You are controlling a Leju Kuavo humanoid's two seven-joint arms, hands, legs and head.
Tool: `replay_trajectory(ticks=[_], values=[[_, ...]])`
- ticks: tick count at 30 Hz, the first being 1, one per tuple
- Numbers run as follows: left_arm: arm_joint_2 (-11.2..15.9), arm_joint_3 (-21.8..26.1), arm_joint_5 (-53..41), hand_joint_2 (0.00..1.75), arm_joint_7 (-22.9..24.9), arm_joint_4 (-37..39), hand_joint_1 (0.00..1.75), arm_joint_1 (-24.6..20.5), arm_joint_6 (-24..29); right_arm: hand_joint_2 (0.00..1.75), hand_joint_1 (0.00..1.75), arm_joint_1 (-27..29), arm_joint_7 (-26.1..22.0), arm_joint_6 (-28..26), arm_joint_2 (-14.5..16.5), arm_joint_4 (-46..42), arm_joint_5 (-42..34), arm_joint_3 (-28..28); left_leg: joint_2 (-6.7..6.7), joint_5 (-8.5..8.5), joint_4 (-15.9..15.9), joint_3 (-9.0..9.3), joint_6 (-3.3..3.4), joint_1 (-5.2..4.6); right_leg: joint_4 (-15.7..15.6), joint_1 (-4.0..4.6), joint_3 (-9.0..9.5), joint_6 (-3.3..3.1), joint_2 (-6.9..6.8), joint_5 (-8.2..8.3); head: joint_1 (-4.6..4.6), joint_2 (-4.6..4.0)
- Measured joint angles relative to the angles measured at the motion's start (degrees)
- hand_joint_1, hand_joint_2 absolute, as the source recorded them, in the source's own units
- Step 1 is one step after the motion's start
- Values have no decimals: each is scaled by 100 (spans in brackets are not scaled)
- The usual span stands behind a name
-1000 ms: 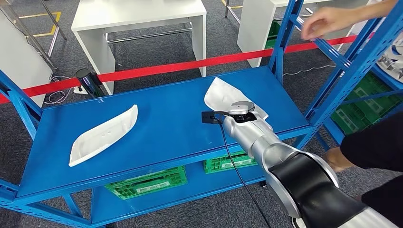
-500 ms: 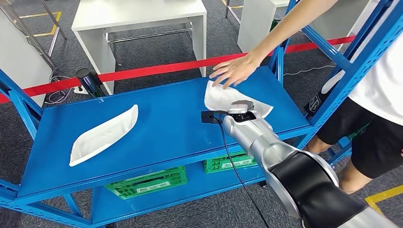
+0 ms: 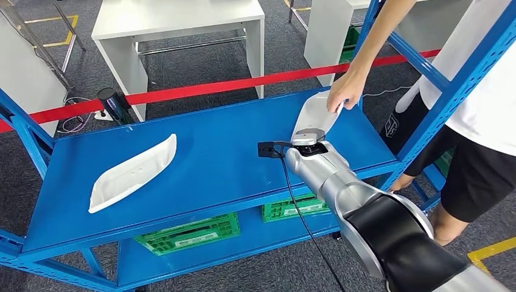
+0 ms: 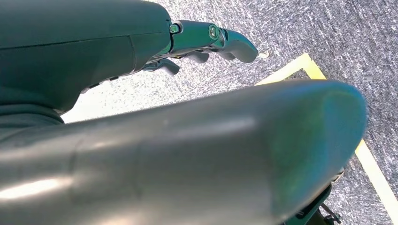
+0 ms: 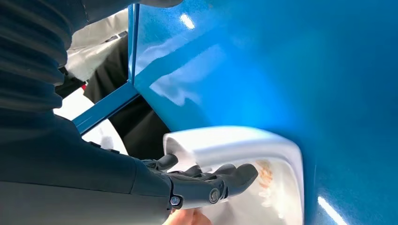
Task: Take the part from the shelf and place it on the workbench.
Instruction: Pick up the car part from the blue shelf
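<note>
- My right arm [image 3: 341, 188] reaches over the blue shelf [image 3: 213, 164]; the right hand [image 5: 206, 185] has its fingers [image 5: 234, 176] stretched against a white part [image 5: 263, 159], and I cannot tell whether they grip it
- My left hand [image 4: 211, 40] hangs over grey carpet, fingers apart, holding nothing
- Just past my wrist a person's hand [image 3: 344, 91] lifts that white part [image 3: 313, 115] by its far end
- A second white part [image 3: 131, 173] lies well apart on the shelf's left; a red barrier tape [image 3: 201, 88] runs behind
</note>
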Motion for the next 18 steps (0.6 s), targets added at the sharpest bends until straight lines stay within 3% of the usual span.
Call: replay_trajectory(ticks=[18], values=[[-2,0,34,0,13,0,0,1,0,175,0,-32,-17,89,81,0,-1,34,-2,0,0,0,0,0,0,1,1,1,-4,-2,0,0]])
